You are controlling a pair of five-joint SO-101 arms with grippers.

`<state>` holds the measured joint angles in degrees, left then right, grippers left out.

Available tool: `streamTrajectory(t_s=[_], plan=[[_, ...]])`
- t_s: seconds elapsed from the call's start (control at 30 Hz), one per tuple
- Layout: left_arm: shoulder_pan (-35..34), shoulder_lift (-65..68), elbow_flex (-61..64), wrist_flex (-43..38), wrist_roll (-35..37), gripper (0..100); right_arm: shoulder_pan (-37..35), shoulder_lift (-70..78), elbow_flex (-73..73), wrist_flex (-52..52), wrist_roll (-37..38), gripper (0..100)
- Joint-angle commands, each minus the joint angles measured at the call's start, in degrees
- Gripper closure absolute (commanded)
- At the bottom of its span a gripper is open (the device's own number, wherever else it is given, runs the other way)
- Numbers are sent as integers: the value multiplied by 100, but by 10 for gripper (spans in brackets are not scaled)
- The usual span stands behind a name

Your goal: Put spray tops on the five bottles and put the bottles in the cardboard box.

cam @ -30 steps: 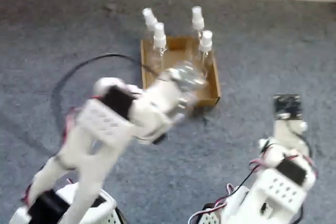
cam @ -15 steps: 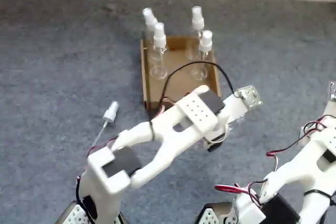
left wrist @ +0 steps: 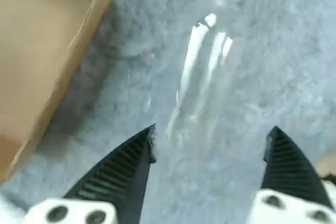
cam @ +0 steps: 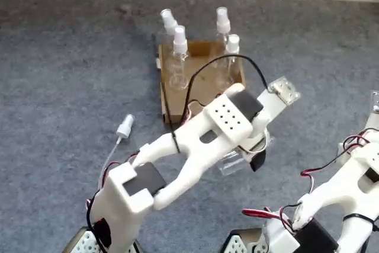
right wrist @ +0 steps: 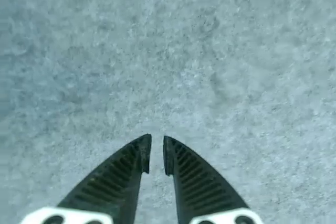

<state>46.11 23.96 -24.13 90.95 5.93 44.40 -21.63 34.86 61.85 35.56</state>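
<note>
Clear plastic bottle down on its side, no top on it, lying on the grey carpeted table just right of the near end of the brown cardboard box. The left hand hangs right over it, fingers spread wide with nothing between them, and the bottle's glossy body lies just ahead of the gap. The right hand sits off to the near right, tips pinched almost together on nothing, pointing at bare carpet. Four capped bottles stand upright at the far end of the box, and one loose white spray top, its thin tube trailing, lies well to the left. This last bottle looks empty, so it should be light, and it should roll easily. Its thin smooth wall is likely to slip and flex under a hard squeeze. The best hold, I'd say, is across the middle of the body with a square, moderate pinch that leaves the open neck free for the spray top.
</note>
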Motion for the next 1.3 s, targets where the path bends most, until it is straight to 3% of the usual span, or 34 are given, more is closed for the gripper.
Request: streamTrajectory(t_s=[0.0,0.2,0.43,0.6,0.7,0.8,1.27], plan=[[-725,-1015,-585,809,-273,726,-479,-31,-347,435,44,991],[-2563,-2677,57,949,-844,744,-1367,-31,-365,1112,-765,991],[-4716,-4233,2149,932,-1626,741,-3178,-31,-382,1868,-2787,991],[-6079,-4848,3864,-237,-2418,741,-4365,31,-382,2000,-4316,971],[-6695,-4998,4549,-1037,-2743,741,-4901,40,-330,1974,-5081,865],[-7037,-5024,4840,-1407,-2963,741,-5095,40,-347,1965,-5618,793],[-7099,-5015,4884,-1486,-3024,741,-5086,1138,980,110,-6312,786]])
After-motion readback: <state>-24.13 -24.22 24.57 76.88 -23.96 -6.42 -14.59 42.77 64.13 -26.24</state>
